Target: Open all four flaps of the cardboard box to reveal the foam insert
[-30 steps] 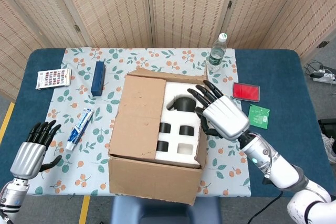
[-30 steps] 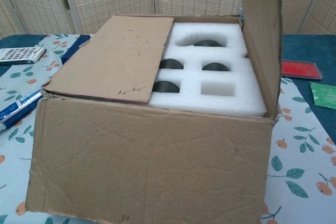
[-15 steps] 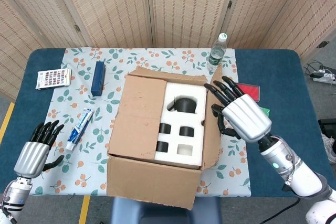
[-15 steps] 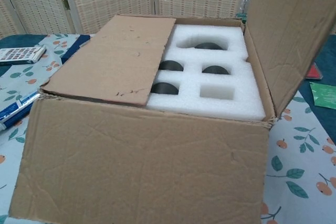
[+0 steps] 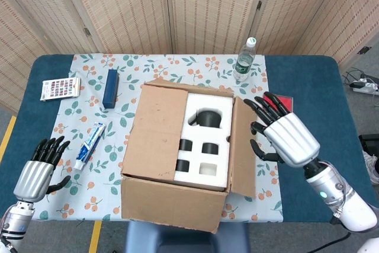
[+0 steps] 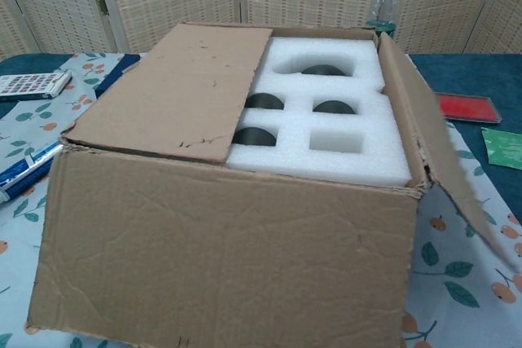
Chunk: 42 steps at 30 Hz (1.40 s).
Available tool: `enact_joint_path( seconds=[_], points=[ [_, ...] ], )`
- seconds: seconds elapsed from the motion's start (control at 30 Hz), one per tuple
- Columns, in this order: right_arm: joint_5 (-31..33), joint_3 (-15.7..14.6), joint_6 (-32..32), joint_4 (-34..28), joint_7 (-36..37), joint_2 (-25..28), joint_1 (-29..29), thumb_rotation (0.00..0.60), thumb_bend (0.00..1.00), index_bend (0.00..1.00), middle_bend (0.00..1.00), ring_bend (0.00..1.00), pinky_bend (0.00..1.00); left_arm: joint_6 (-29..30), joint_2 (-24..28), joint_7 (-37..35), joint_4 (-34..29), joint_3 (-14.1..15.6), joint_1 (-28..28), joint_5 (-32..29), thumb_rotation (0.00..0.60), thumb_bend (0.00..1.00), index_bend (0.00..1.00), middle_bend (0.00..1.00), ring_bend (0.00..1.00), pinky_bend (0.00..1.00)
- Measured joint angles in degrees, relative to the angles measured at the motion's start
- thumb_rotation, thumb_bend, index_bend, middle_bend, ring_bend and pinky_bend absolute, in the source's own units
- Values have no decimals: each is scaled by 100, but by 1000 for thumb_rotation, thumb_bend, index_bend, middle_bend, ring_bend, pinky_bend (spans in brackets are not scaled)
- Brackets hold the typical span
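Head view. The cardboard box (image 5: 177, 158) sits mid-table on the floral cloth (image 5: 89, 182), which covers the blue table (image 5: 320, 87). The left flap (image 5: 155, 131) lies flat across the left half of the opening. The right flap (image 5: 243, 146) is folded outward and slopes down off the right wall. The near flap (image 5: 172, 205) hangs down over the front face; the far flap (image 5: 189, 84) shows as a narrow strip behind the opening. The foam insert (image 5: 204, 140) is exposed on the right half, with dark round items in its cutouts.

My right hand (image 5: 284, 134) hovers just right of the right flap, fingers spread, grasping nothing; I cannot tell whether the fingertips touch the cardboard. My left hand (image 5: 37, 170) is low at the near left, well apart from the box, fingers extended, released.

Around the box: toothpaste tube (image 5: 90, 145) to the left, blue case (image 5: 111, 87) and card pack (image 5: 60, 87) at far left, water bottle (image 5: 243, 60) at the far side, and a red flat item (image 5: 283, 102) partly behind my right hand.

Chest view. The box (image 6: 228, 250) fills the frame. The left flap (image 6: 175, 91) covers the left part of the foam insert (image 6: 326, 128); the right flap (image 6: 440, 169) angles down to the right. The bottle (image 6: 386, 2) stands behind. Neither hand shows.
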Motion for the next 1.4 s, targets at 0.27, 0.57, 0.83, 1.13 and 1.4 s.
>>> enact_joint_path(
  seconds=[0.27,0.57,0.83,1.13,1.4],
  points=[
    [-522,-152,524,155,330,65,-559,365,611,340,63,77,0,-65,-27,69,-15,1,-34,-15,600,283,9,56,0,0],
    [-904,-329,1130,606,908,-297,-1145,448,611,191,0,32,0,38,4,-3,-19,37,2,58,600,283,24,56,0,0],
    [-1316,-721,2534,1822,1008,-1303,-2357,453,611,154,0,0,0,263,235,10,-253,34,-39,410,600,448,105,78,11,0],
    [-1453,-922,3028,2944,1944,-1949,-2916,453,611,144,0,0,0,15,1345,-394,-1520,-49,-524,836,600,792,300,107,25,0],
    [-1693,-907,3540,3258,2494,-1997,-3179,454,611,144,0,0,0,-866,1847,-503,-2575,-349,-1348,1013,600,894,437,123,0,0]
  ],
)
